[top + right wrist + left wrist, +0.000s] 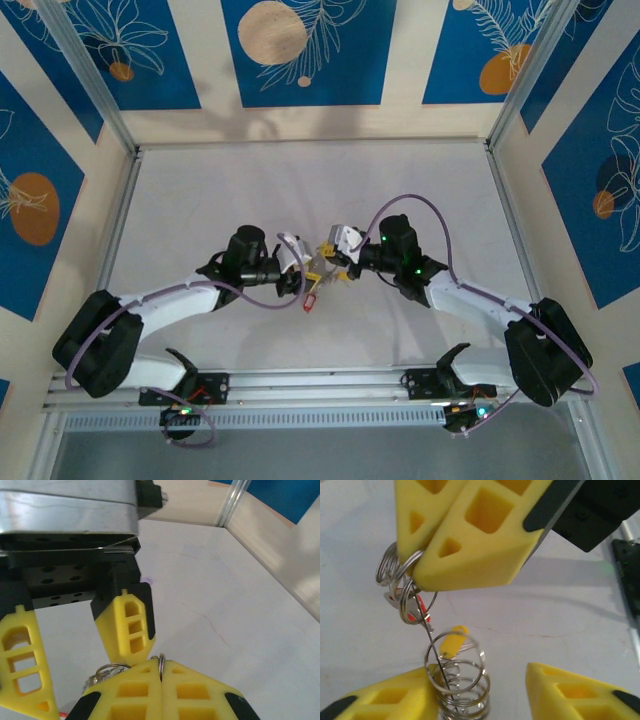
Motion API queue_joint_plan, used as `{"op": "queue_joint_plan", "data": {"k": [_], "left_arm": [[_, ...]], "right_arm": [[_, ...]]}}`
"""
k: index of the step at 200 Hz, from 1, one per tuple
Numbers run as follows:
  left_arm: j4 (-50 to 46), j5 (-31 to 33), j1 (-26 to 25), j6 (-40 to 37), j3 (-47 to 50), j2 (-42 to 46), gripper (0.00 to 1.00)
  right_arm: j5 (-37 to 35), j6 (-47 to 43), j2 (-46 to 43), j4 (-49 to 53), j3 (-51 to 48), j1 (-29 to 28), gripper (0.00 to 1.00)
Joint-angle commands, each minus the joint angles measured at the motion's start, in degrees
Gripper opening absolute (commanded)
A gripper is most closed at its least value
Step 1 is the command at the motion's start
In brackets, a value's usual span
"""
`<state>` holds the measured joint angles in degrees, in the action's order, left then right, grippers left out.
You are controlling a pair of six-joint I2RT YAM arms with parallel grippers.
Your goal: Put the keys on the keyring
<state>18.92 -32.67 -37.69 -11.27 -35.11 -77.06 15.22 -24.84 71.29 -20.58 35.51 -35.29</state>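
Keyring point(434, 646): thin dark wire seen edge-on, held between the two grippers over the middle of the table point(200, 200). Upper end at the tips of the right gripper point(161, 667). Hung with small silver split rings point(457, 685), one cluster at the top and a larger coil bunched low.

Keys: yellow key point(454, 641) dangling behind the lower coil. Red key point(412, 609) just under the right gripper's tips, partly hidden by rings.

Right gripper: fingertips pressed flat together, clamped on the keyring, with a sliver of ring edge poking out between them.

Left gripper point(480, 680): jaws standing apart, gripping nothing. Lower coil close against one finger, well clear of the other.

Arms: both reaching in from bases at the near edge. Elbows spread outward, forearms slanting toward centre, wrists turned to face each other. Tips nearly meeting, the right gripper slightly farther from the bases.
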Motion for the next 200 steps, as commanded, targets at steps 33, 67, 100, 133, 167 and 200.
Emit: {"op": "queue_joint_plan", "data": {"k": [33, 67, 100, 133, 167, 200], "left_arm": [[7.6, 2.3, -1.3, 4.2, -0.1, -1.7, 0.42], [7.7, 6.0, -1.8, 3.8, -0.2, -2.3, 0.27], [5.7, 9.0, -1.8, 2.6, -0.3, -0.8, 0.12], [3.8, 9.7, -1.8, 2.3, -0.8, 0.2, 0.02], [2.2, 9.9, -1.8, 1.6, -1.7, 0.2, 0.0], [-1.5, 10.0, -1.7, -4.3, -2.9, 1.0, 0.0]], "right_arm": [[-6.5, 1.7, 1.4, -2.5, 2.0, -2.7, 0.0], [-7.7, 2.1, 1.7, -3.6, 1.8, -4.0, 0.0], [-8.6, 1.3, 1.2, -3.3, 1.4, -4.1, 0.0], [-6.7, -0.8, -0.1, -3.9, -0.3, -3.9, 0.0], [-2.8, -5.5, -3.1, -4.1, -3.6, -3.7, 0.11], [-2.2, -8.6, -7.1, 0.2, -4.9, -3.3, 0.34]]}}
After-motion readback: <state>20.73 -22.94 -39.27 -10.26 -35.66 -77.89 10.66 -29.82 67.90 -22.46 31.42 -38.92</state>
